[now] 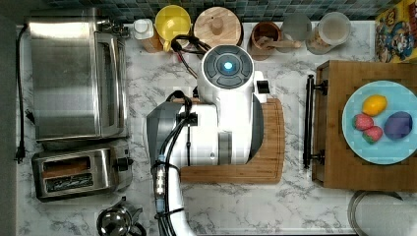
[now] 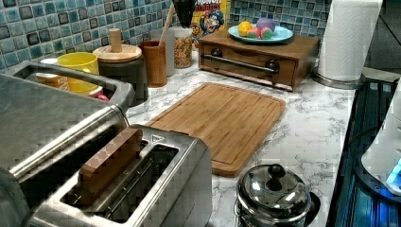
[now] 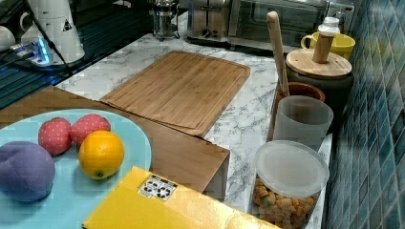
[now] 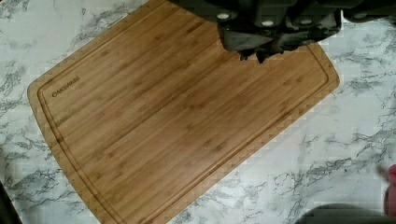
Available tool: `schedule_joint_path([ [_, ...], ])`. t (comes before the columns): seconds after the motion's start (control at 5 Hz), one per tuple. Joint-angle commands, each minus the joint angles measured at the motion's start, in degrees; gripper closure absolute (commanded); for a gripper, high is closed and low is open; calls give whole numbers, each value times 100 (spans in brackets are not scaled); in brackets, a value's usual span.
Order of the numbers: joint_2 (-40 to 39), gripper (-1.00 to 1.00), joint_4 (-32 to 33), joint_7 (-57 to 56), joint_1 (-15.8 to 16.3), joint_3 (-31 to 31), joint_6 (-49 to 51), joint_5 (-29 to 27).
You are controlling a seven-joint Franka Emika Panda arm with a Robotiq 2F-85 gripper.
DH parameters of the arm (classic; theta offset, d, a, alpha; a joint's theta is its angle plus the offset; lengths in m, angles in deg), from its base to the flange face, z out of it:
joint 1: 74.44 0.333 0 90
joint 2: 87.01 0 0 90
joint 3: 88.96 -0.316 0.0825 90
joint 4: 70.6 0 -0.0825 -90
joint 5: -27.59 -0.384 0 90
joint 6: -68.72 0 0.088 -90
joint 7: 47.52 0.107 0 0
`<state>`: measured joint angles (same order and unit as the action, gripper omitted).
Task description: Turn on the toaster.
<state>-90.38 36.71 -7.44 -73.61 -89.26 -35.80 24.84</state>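
Observation:
The toaster (image 1: 78,173) is a small shiny steel one at the top view's lower left, with its black lever knob (image 1: 123,163) on the end facing the arm. One of its two slots holds a brown slab (image 2: 108,163). The toaster also shows up close in the left view (image 2: 156,194) and far off in the right view (image 3: 207,19). My white arm (image 1: 226,113) hovers over the wooden cutting board (image 1: 273,147), to the toaster's right in the top view. The gripper (image 4: 259,44) hangs above the board (image 4: 177,121) and holds nothing.
A large steel toaster oven (image 1: 74,78) stands right behind the toaster and a small kettle (image 1: 115,221) in front of it. Jars, a yellow cup (image 1: 172,22) and utensil pots line the tiled wall. A wooden box (image 1: 334,123) carries a plate of fruit (image 1: 354,147).

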Motion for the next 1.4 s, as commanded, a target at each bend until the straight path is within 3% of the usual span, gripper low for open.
schedule_joint_path([
  [0.2,185,100,370,-678,98,-143,-341,-80],
  [0.6,485,100,1032,-2134,409,-610,-1027,-637],
  [0.8,895,100,1281,-2284,635,-889,-1023,-737],
  [1.4,981,100,1594,-2793,936,-1348,-876,-1158],
])
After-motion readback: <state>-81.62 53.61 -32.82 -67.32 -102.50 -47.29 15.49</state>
